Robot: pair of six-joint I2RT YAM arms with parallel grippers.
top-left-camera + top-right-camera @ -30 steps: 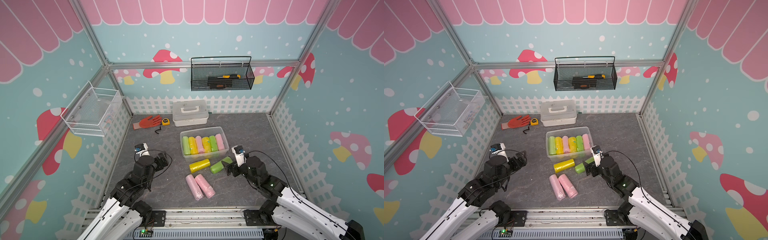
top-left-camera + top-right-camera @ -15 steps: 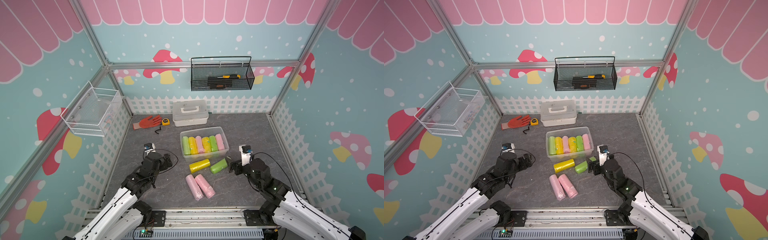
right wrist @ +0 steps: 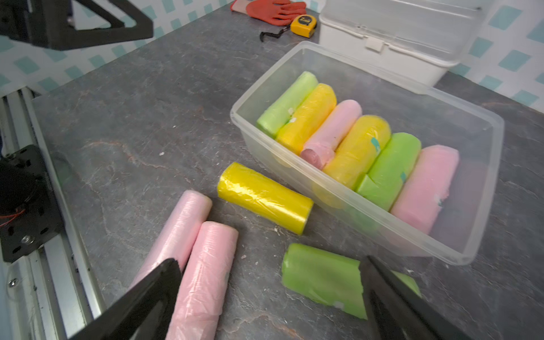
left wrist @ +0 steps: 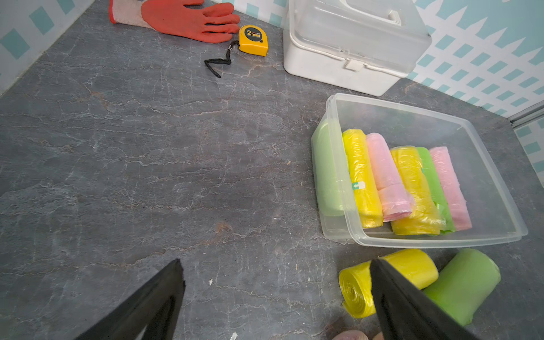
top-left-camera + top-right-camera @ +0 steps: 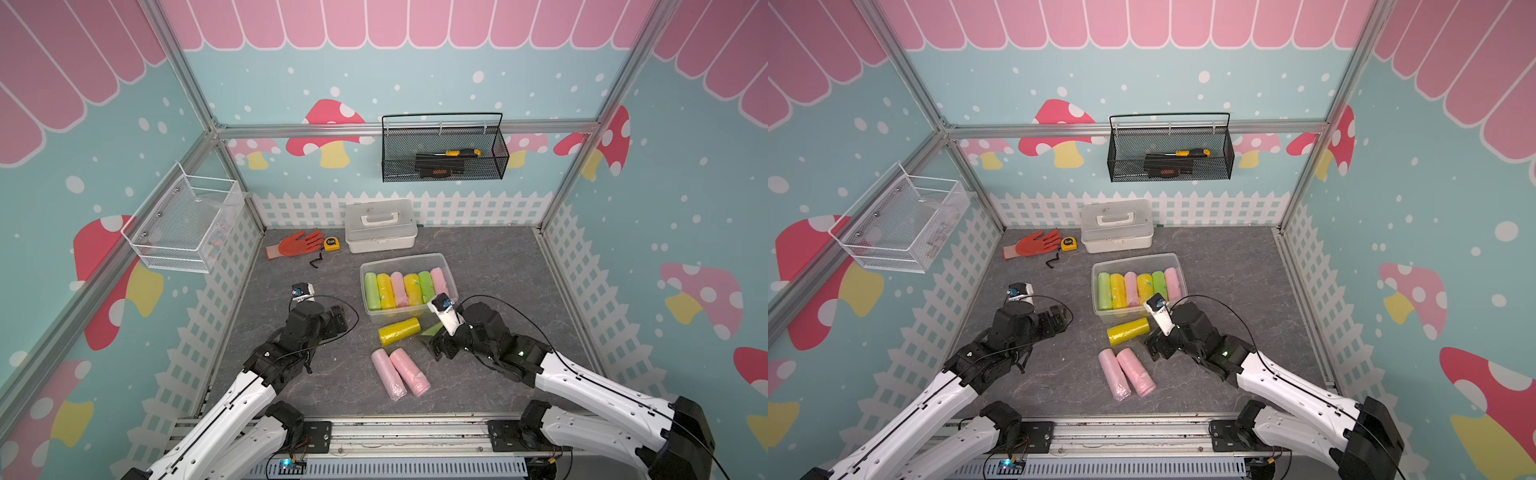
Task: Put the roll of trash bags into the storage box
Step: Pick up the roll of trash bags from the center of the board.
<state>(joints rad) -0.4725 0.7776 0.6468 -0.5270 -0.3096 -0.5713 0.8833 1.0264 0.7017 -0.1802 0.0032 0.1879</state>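
Reach-to-grasp step. Your right claw (image 3: 269, 263) is still well above the green roll (image 3: 321, 279), which lies on the table just beside the box's (image 3: 441, 97) near wall, outside it. The claw is spread wide and holds nothing. One finger overlaps the roll's end; contact unclear. Next, I'd say: straddle the roll, close, lift over the rim. Left claw (image 4: 276, 265) is also wide and empty, off to the box's side.

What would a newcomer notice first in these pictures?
The clear storage box mid-table, with six bright trash bag rolls in a row inside. Nearer the robot, four loose rolls lie on the grey table: a yellow roll, two pink rolls and a green roll beside the open right pincer.
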